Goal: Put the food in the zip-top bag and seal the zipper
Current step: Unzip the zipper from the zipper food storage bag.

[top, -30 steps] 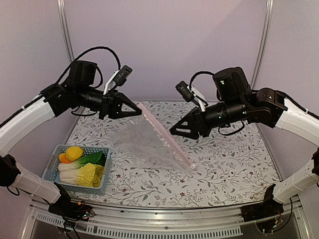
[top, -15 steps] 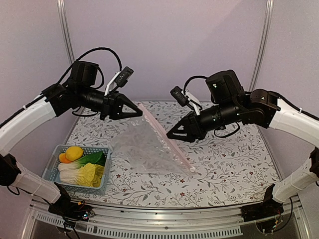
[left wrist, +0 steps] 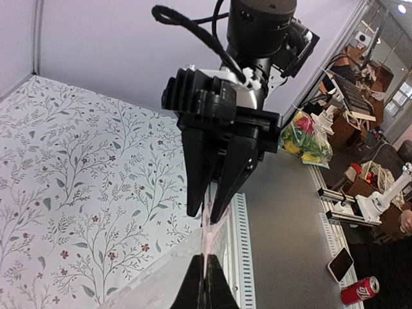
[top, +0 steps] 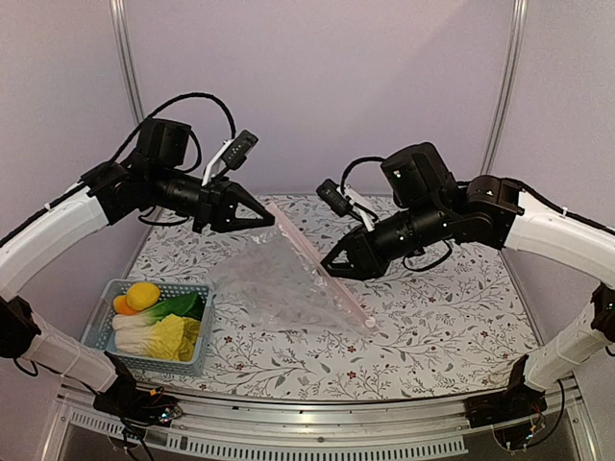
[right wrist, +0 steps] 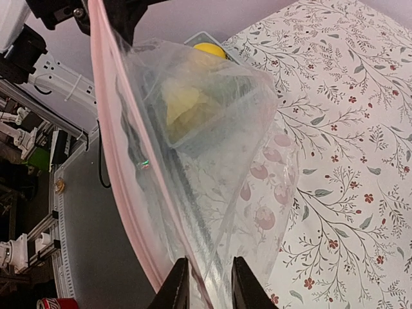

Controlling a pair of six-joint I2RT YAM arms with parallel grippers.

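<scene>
The clear zip-top bag hangs tilted, clear of the table. Its pink zipper strip runs down to the right. My left gripper is shut on the strip's upper end and holds it up. My right gripper is open, its jaws on either side of the strip's middle, with bag film between the fingers. The food lies in the blue basket: yellow fruit, orange fruit, bok choy, napa cabbage.
The basket stands at the table's front left. The floral tablecloth covers the table. Metal rails run along the near edge. The bag looks empty; the basket's food shows through it in the right wrist view.
My right gripper has moved left and down to the bag and now has the zipper strip between its open jaws. My left gripper still holds the strip's upper end.
</scene>
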